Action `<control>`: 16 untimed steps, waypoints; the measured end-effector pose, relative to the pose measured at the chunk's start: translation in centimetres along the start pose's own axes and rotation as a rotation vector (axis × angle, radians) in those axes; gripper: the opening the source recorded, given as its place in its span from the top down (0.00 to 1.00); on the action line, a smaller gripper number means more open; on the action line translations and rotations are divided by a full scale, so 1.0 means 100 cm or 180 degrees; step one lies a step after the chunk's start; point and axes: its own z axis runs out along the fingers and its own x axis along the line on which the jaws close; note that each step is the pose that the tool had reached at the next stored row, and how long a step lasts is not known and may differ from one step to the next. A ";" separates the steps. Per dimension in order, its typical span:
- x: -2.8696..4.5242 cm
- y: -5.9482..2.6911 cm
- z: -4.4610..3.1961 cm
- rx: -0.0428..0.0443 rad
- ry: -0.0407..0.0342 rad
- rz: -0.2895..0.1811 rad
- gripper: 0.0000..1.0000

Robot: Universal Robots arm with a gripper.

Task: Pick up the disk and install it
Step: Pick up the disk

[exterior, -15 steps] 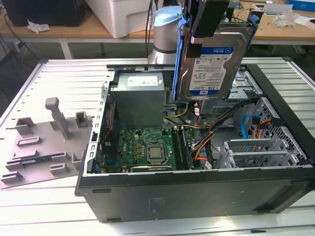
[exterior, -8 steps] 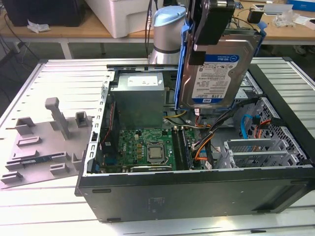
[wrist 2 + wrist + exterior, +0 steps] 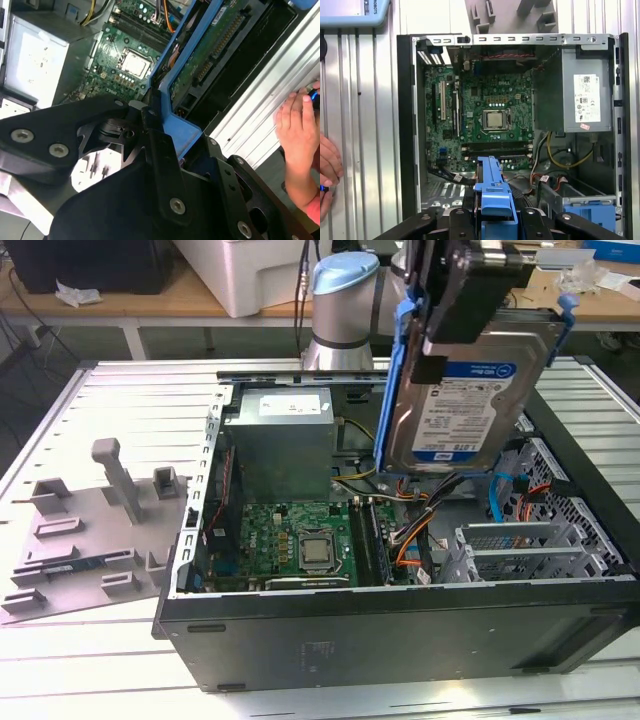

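Observation:
The disk (image 3: 465,410) is a silver hard drive with a blue-and-white label, framed by a blue carrier rail (image 3: 392,400). It hangs on edge, tilted, above the open computer case (image 3: 400,635), over the case's half toward the exterior view's right. My gripper (image 3: 440,345) is shut on the disk's upper end. In the second wrist view my black fingers (image 3: 155,145) clamp the blue rail (image 3: 177,127), and the disk's green circuit board (image 3: 210,55) faces that camera. In the first wrist view the rail (image 3: 492,192) stands between my fingers above the case's lower bay.
Inside the case lie the motherboard (image 3: 300,540), the grey power supply box (image 3: 280,440), loose cables (image 3: 415,530) and a metal drive cage (image 3: 520,550). A blue bracket (image 3: 590,212) sits in the bay. A grey fixture plate (image 3: 90,530) lies beside the case. A person's hand (image 3: 300,135) rests nearby.

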 end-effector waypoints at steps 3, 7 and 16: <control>0.0013 -0.0119 -0.0002 0.0000 0.0000 0.0000 0.63; 0.0038 -0.0459 -0.0007 0.0000 0.0000 0.0000 0.63; 0.0076 -0.0789 -0.0013 0.0000 0.0000 0.0001 0.63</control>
